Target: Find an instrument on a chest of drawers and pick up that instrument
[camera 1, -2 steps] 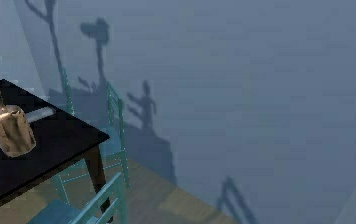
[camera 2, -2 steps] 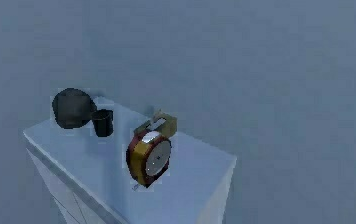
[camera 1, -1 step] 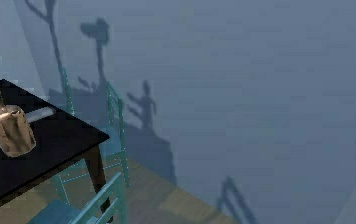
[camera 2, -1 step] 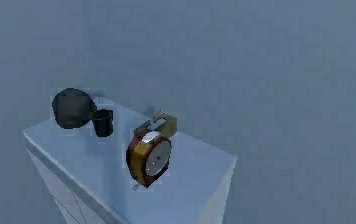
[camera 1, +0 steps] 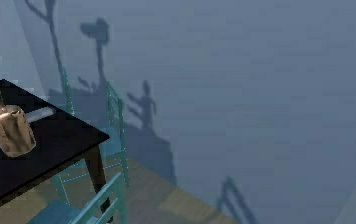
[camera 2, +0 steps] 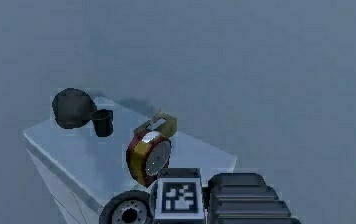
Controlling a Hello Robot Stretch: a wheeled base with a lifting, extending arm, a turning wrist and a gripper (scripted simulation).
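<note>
instrument found: gripper (camera 2: 132,206) right at the small drum (camera 2: 151,156), lower centre, at the pale chest (camera 2: 61,150); grasped or not, can't tell.

What you get of the robot itself sits along the bottom edge of the arm side view. The arm (camera 2: 248,198) is dark charcoal, built from stacked slabs with rounded corners, like nested telescoping sections with thin seams between them. Just left of it there's a white square marker (camera 2: 181,197) with a blocky black pattern. Left of that, the end effector (camera 2: 127,210) is a dark rounded lump with a paler grey hub. I can't make out its fingers.
</note>
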